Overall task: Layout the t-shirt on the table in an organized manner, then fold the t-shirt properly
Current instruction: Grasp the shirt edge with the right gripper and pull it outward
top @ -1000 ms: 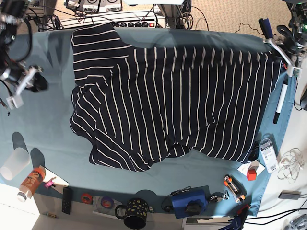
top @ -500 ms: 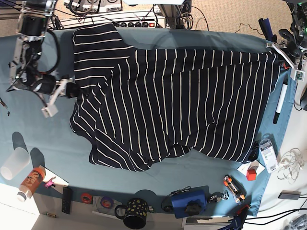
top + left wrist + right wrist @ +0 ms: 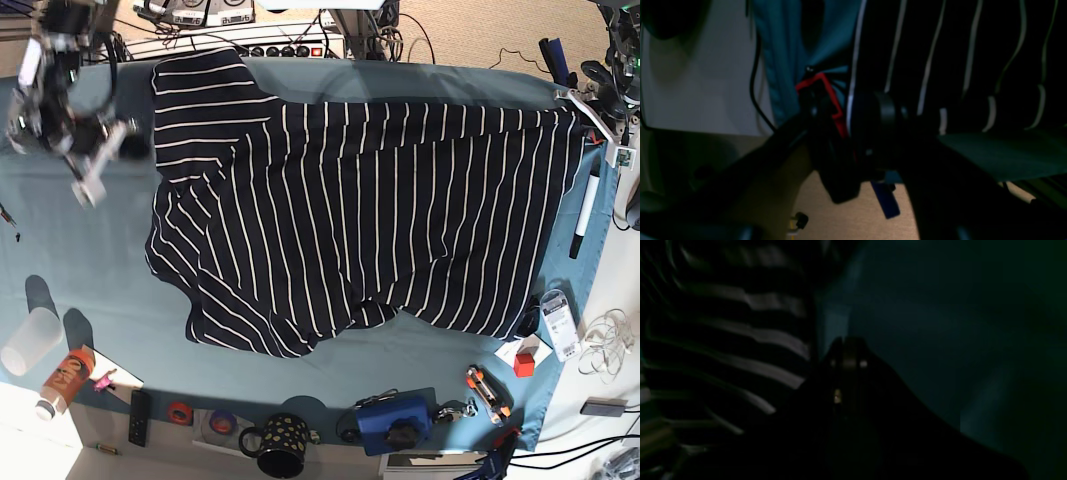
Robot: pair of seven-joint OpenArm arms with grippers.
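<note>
Two arms are at work, and only the right one has moved much in the last second: its tool (image 3: 95, 165) swung in from the worktop's edge toward the sleeve of the large dark navy t-shirt with thin white stripes (image 3: 370, 210), then lifted back and away with its jaws pinched fully shut. In the right wrist view the striped cloth edge lies just beside the tool tip, over the teal-blue cloth of the worktop (image 3: 90, 260), and nothing striped shows between the jaws, so the pinch looks to have closed on nothing, though that view is very dark. The sleeve lies where it lay half a second ago, which supports a missed grab. The left tool (image 3: 600, 120) has shifted only slightly; it sits at the shirt's far corner beside a red clip (image 3: 826, 96), jaws partly apart, and whether cloth is between them I cannot tell. The shirt lies spread across the worktop, its near hem bunched and curled under, so laying out is unfinished and the sleeve likely needs a second approach
</note>
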